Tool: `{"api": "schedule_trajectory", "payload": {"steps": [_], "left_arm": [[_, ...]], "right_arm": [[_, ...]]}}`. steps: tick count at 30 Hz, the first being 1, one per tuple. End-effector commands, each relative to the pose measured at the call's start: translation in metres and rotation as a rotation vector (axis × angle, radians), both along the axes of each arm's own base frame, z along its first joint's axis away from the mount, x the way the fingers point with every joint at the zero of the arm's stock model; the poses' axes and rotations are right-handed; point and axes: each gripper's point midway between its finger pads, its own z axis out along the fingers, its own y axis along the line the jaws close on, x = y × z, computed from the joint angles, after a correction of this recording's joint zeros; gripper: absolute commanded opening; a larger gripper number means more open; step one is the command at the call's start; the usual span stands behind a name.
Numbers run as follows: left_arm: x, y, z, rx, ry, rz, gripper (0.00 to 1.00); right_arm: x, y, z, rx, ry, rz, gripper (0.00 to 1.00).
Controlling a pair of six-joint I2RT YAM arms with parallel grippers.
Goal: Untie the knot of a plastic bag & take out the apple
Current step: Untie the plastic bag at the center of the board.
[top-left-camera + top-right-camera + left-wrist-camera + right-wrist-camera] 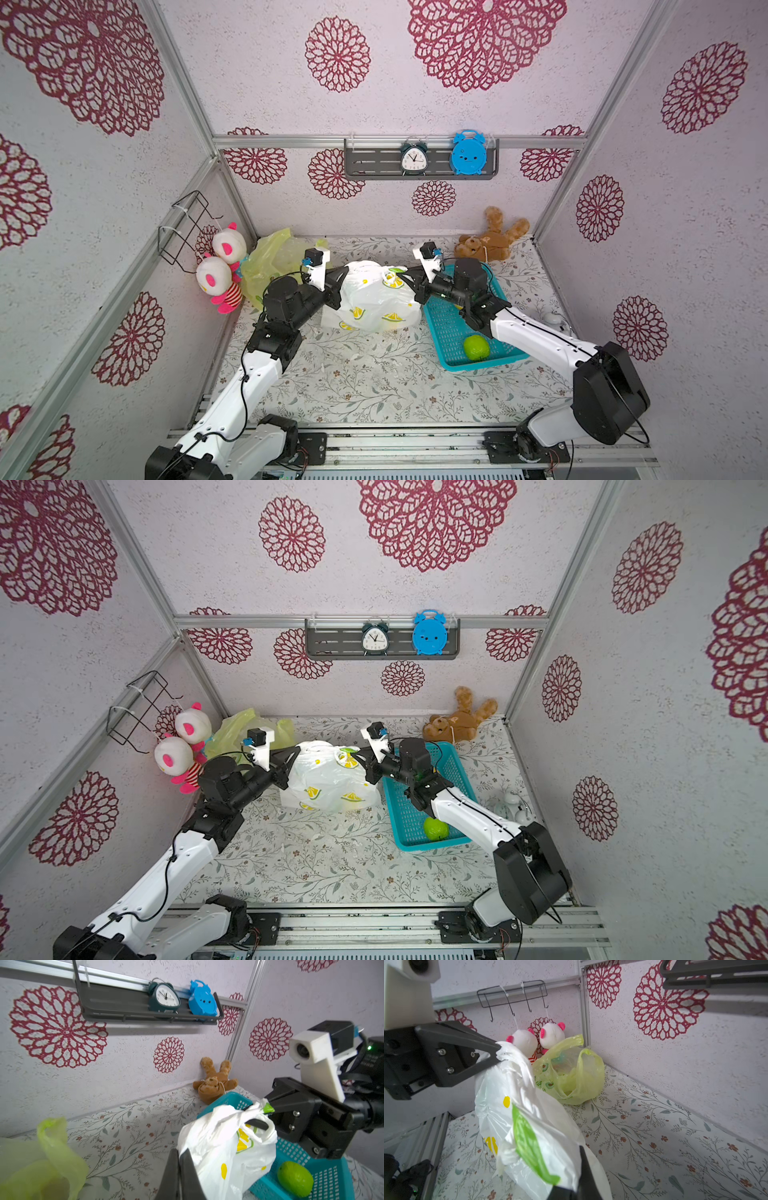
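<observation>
A white plastic bag [376, 303] [328, 779] printed with lemons stands mid-table, stretched between both arms. My left gripper [345, 271] [180, 1152] is shut on the bag's left top edge; in the right wrist view its tips [499, 1052] pinch bunched plastic. My right gripper [405, 273] [577, 1159] is shut on the opposite edge, with film draped over one finger. In the left wrist view that right gripper [268, 1108] holds a green-printed tip of plastic. I cannot make out a knot. A green apple [476, 347] [295, 1178] lies in the teal basket [482, 366].
A yellow-green bag [274, 262] slumps in the back left corner beside two hanging panda plushes [220, 270]. A brown teddy bear [492, 239] lies at the back right. The wall shelf [361, 166] carries two clocks. A small white object [552, 318] sits by the right wall.
</observation>
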Motion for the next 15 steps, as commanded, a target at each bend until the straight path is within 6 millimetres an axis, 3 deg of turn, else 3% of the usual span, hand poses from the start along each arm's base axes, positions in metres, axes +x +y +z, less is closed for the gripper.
{"api": "schedule_trajectory", "payload": {"steps": [1, 4, 8, 10, 13, 15], "left_arm": [[0.015, 0.042, 0.022, -0.129, -0.088, 0.216, 0.00], [0.015, 0.031, 0.023, -0.110, -0.137, 0.176, 0.00], [0.034, 0.015, 0.062, -0.063, -0.213, 0.105, 0.00], [0.034, 0.004, 0.073, -0.056, -0.217, 0.043, 0.00], [0.018, -0.016, 0.059, -0.021, -0.215, -0.081, 0.00], [0.002, -0.029, 0.028, 0.012, -0.227, -0.141, 0.00]], "right_arm": [[0.035, -0.036, 0.028, 0.131, 0.006, -0.190, 0.02], [0.041, -0.030, 0.034, 0.148, -0.012, -0.182, 0.05], [0.062, -0.009, 0.076, 0.155, -0.063, -0.135, 0.10], [0.061, -0.008, 0.090, 0.183, -0.089, -0.116, 0.14], [0.041, -0.001, 0.074, 0.130, -0.086, -0.028, 0.40], [0.020, 0.005, 0.051, 0.080, -0.092, 0.050, 0.56]]}}
